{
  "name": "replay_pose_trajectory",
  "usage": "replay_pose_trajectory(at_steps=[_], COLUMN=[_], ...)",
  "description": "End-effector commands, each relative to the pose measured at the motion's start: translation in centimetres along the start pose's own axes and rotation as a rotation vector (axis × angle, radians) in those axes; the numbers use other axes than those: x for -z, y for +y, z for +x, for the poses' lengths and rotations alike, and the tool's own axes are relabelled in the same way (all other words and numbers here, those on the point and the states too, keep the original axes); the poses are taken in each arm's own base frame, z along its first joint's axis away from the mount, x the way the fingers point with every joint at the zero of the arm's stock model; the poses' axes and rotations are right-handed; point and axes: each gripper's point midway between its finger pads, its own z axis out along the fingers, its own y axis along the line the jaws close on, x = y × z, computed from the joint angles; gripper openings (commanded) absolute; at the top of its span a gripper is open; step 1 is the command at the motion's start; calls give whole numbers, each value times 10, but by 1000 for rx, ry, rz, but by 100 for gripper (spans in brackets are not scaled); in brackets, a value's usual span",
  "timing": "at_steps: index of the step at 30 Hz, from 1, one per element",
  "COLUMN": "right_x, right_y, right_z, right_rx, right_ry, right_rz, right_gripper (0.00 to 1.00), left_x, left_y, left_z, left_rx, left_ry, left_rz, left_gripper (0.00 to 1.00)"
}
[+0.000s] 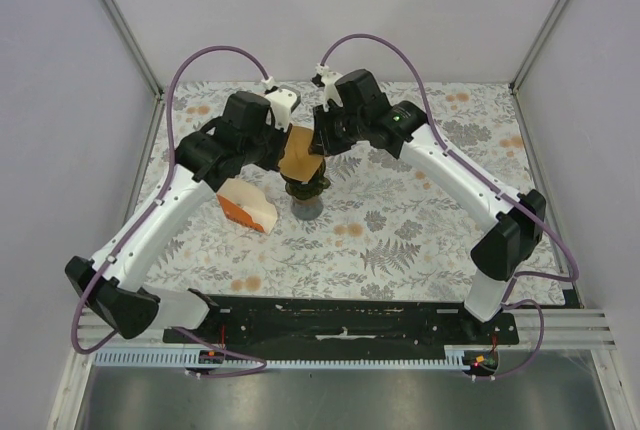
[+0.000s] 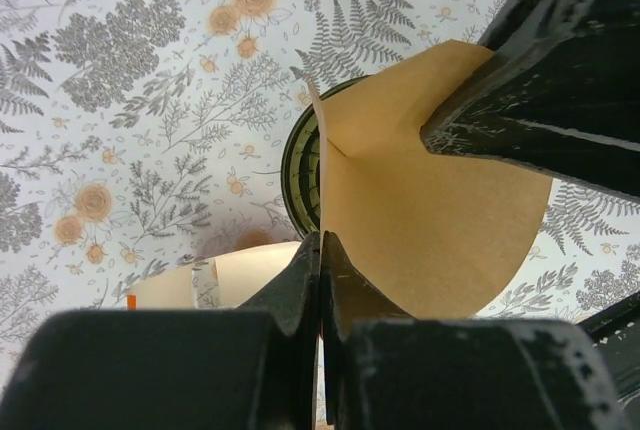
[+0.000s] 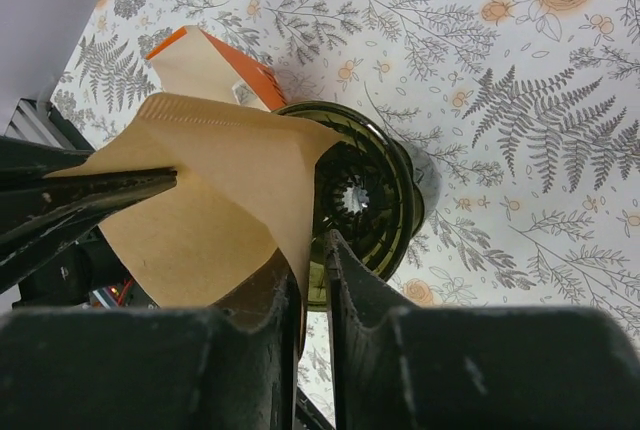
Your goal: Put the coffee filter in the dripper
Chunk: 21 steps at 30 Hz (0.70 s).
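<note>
The tan paper coffee filter (image 1: 300, 157) hangs partly unfolded just above the dark green dripper (image 1: 307, 190), which stands upright at mid-table. My left gripper (image 2: 321, 242) is shut on one edge of the coffee filter (image 2: 430, 220); the dripper's rim (image 2: 298, 165) peeks out behind the paper. My right gripper (image 3: 312, 245) has its jaws slightly apart, and the opposite edge of the filter (image 3: 220, 200) lies in the gap against the left finger. Below it the dripper (image 3: 375, 200) shows its ribbed inside. In the top view the left gripper (image 1: 283, 145) and the right gripper (image 1: 322, 145) flank the filter.
An orange and white wedge-shaped carton (image 1: 247, 207) lies on the floral tablecloth just left of the dripper, under the left forearm. It also shows in the wrist views, as the carton (image 3: 215, 65) behind the filter. White walls enclose the table's sides and back.
</note>
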Motion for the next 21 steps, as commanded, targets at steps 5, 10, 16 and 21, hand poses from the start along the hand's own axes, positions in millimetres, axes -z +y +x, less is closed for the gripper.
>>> replay_pose_trajectory(at_steps=[5, 10, 16, 21], right_x=[-9, -10, -13, -2], right_y=[-7, -13, -13, -10], right_z=[2, -3, -3, -14], right_rx=[19, 37, 56, 106], right_ry=[-6, -17, -8, -44], right_rz=[-13, 12, 3, -8], right_gripper=[5, 1, 9, 25], left_x=[-13, -17, -24, -27], left_y=[-1, 5, 14, 3], left_z=[4, 11, 22, 28], left_rx=[126, 114, 161, 181], left_ry=[86, 102, 122, 137], left_rz=[115, 109, 101, 157], left_gripper=[2, 2, 2, 2])
